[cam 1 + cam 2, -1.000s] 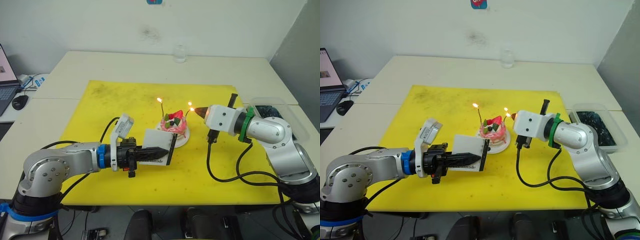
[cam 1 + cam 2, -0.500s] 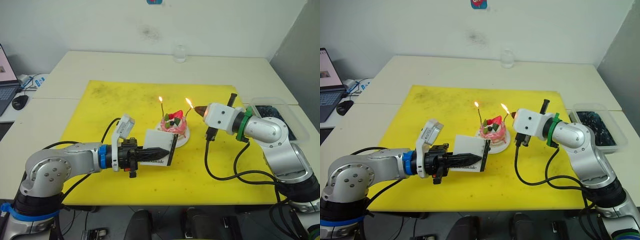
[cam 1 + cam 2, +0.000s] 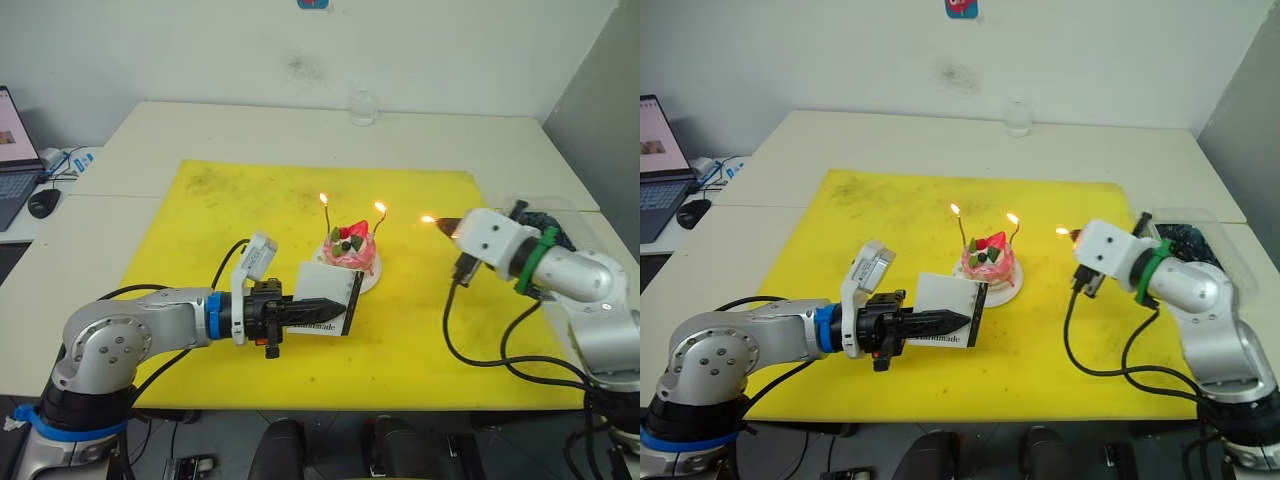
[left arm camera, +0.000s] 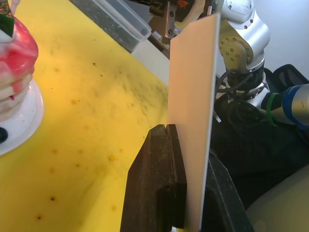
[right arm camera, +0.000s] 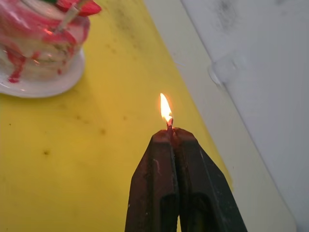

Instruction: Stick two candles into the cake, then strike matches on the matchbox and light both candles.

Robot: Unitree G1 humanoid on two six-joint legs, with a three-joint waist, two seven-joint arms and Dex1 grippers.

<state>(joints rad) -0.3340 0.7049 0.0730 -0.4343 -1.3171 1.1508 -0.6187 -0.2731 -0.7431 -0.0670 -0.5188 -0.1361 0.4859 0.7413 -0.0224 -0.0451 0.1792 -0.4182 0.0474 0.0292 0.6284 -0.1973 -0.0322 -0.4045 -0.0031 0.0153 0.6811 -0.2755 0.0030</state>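
Burning at mid-mat, both candles [image 3: 325, 210] stand in the cake [image 3: 350, 250] — the right claw [image 5: 170, 134], near the mat's right edge, pinches a lit match [image 5: 169, 125]; the left claw [image 3: 335, 303] clamps the matchbox [image 3: 325, 297] just beside the cake.

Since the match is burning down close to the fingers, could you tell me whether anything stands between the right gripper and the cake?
Nothing visible does. The right gripper, shut on the burning match, hangs off to the cake's right with bare yellow mat between them. Both candles already burn, and the matchbox stands at the cake's near left.
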